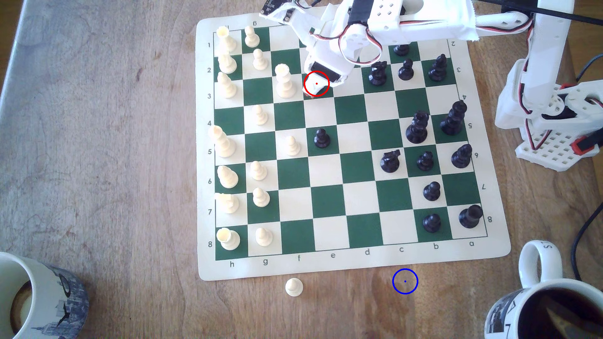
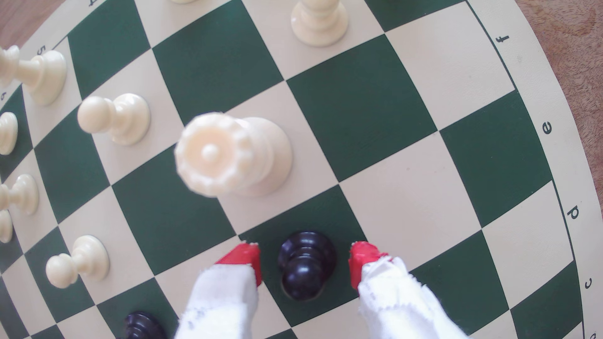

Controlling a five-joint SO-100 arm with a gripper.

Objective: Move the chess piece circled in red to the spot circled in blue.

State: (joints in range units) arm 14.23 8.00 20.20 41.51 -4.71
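Wrist view: fingers (image 2: 305, 260) spread, straddling black pawn (image 2: 306, 264); exterior view hides pawn.

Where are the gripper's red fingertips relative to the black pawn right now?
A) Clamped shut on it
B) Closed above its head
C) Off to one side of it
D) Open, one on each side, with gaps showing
D: in the wrist view the gripper is open, its red fingertips standing either side of the black pawn with dark square visible between each tip and the piece.
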